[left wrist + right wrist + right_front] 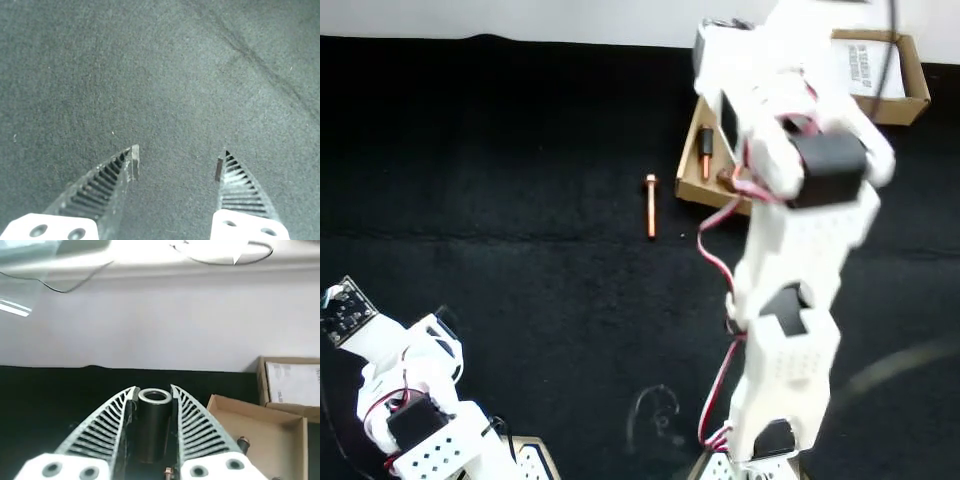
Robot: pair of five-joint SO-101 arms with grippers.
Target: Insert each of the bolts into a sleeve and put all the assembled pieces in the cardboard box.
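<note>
A robotics lab bench, most likely — black cloth tabletop (500, 140), white wall (150, 325) behind, arm (790, 350) with exposed wiring (716, 262).

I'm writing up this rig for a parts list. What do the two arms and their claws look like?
The left arm and right arm are white shells with black servo blocks and red cables. The left claw and right claw each have two tapering ribbed fingers on white bases with holes.

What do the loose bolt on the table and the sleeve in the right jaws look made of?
Bolt: likely copper-coloured metal, judging by its orange sheen. Sleeve: dark, smooth tube with a pale shiny rim, possibly metal or plastic; unclear.
</note>
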